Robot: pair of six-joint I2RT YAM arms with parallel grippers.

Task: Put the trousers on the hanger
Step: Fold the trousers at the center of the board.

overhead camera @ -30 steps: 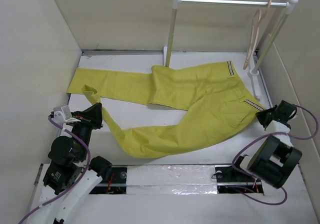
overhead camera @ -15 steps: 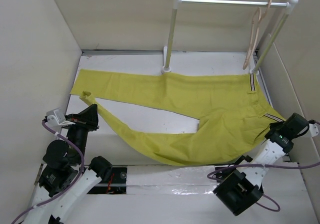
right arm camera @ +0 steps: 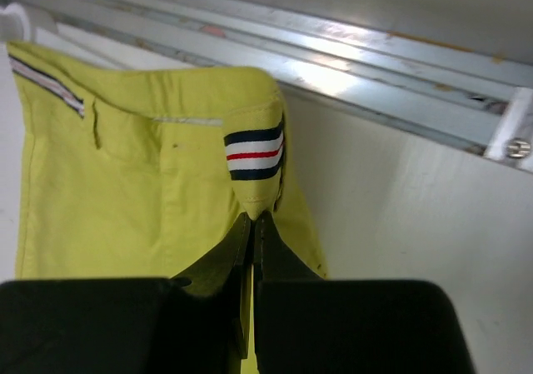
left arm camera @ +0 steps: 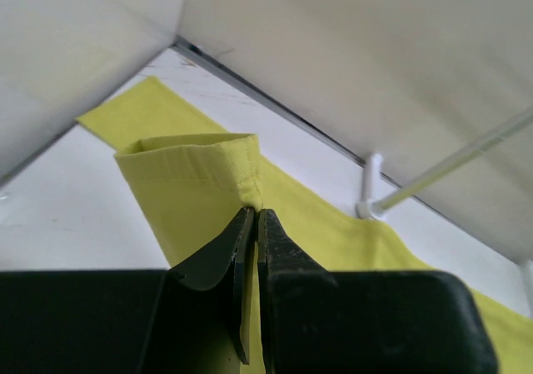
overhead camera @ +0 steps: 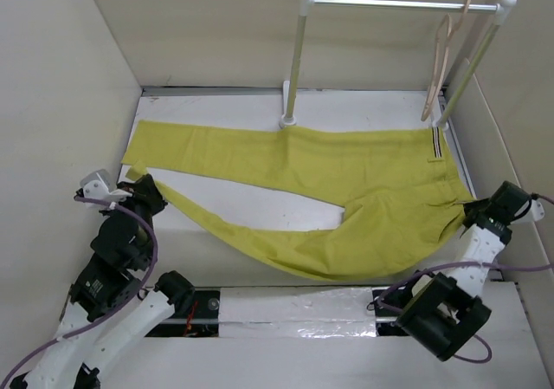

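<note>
We log the trousers (overhead camera: 346,181) stretched across the white table (overhead camera: 242,211), with one leg running to the far-left corner and the striped waistband at the right end. The left gripper (left arm camera: 252,213) is clamped on the hem of the near leg, and the right gripper (right arm camera: 252,218) is pinched tight on the waistband corner just below its striped tab. The wooden hanger (overhead camera: 440,60) hangs from the rail of the white rack (overhead camera: 398,4), far right.
</note>
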